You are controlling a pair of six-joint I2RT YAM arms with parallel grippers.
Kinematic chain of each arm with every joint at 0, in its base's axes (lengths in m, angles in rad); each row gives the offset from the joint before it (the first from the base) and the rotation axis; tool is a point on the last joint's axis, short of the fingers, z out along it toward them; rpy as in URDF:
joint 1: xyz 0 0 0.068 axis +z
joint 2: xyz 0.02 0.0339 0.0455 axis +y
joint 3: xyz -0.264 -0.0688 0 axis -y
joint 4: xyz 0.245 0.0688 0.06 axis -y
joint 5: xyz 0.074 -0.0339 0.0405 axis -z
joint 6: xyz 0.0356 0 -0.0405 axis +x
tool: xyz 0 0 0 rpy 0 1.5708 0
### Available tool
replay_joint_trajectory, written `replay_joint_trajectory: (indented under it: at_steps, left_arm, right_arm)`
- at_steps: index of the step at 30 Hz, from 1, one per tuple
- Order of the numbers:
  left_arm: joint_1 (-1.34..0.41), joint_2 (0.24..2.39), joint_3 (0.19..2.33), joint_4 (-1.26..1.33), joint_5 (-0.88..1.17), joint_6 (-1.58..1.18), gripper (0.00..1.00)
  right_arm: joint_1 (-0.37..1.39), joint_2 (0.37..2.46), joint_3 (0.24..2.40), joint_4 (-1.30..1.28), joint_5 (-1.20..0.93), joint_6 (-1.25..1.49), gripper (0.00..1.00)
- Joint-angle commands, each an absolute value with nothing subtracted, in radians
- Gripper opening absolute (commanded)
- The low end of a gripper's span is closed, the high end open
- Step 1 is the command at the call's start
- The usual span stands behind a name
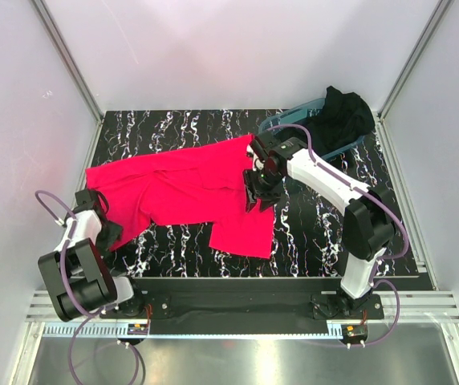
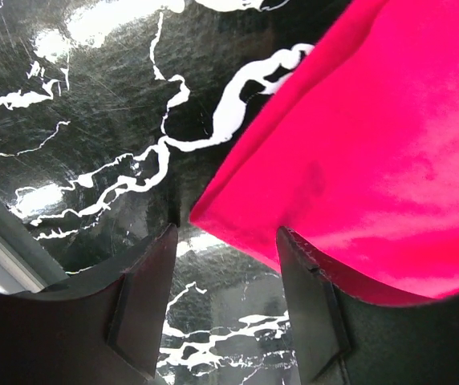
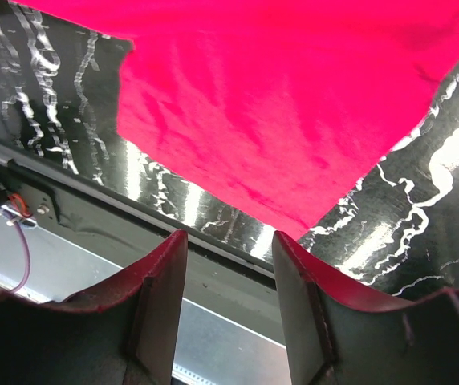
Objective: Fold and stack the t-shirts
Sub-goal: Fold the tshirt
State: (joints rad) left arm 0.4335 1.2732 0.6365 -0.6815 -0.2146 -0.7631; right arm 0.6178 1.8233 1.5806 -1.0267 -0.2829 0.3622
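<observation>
Red t-shirt lies spread and rumpled, not yet folded, centre-left on the tabletop. Black t-shirt is bunched in the teal tub, upper right. Left end effector is open and empty, with the hem corner just off its tips. Right end effector is open and empty, over the shirt's right flap. Risks: the tips miss the edge or pinch one layer, so the fold skews; uneven pull drags the cloth.

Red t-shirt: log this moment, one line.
red t-shirt: spread, unfolded | black t-shirt: bunched on teal tub | left fingers: open at red edge | right fingers: open, empty
</observation>
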Motion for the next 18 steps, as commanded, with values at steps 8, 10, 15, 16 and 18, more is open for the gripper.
replay_joint_trajectory:
  at_steps: [8,10,15,16,18]
  left_arm:
    - [0.442,1.331,0.640,-0.629,-0.322,-0.798,0.34]
    - [0.443,1.341,0.661,-0.630,-0.337,-0.773,0.25]
    - [0.442,1.304,0.695,-0.673,-0.360,-0.741,0.00]
    - [0.443,1.290,0.690,-0.683,-0.356,-0.741,0.00]
    - [0.442,1.247,0.683,-0.695,-0.354,-0.750,0.00]
  right_arm:
    - [0.555,1.729,1.450,-1.014,-0.261,0.426,0.54]
    - [0.540,1.714,1.402,-1.016,-0.253,0.469,0.55]
    - [0.470,1.671,1.251,-0.959,-0.261,0.544,0.63]
    - [0.468,1.678,1.235,-0.947,-0.265,0.549,0.63]
    - [0.469,1.700,1.209,-0.904,-0.310,0.558,0.63]
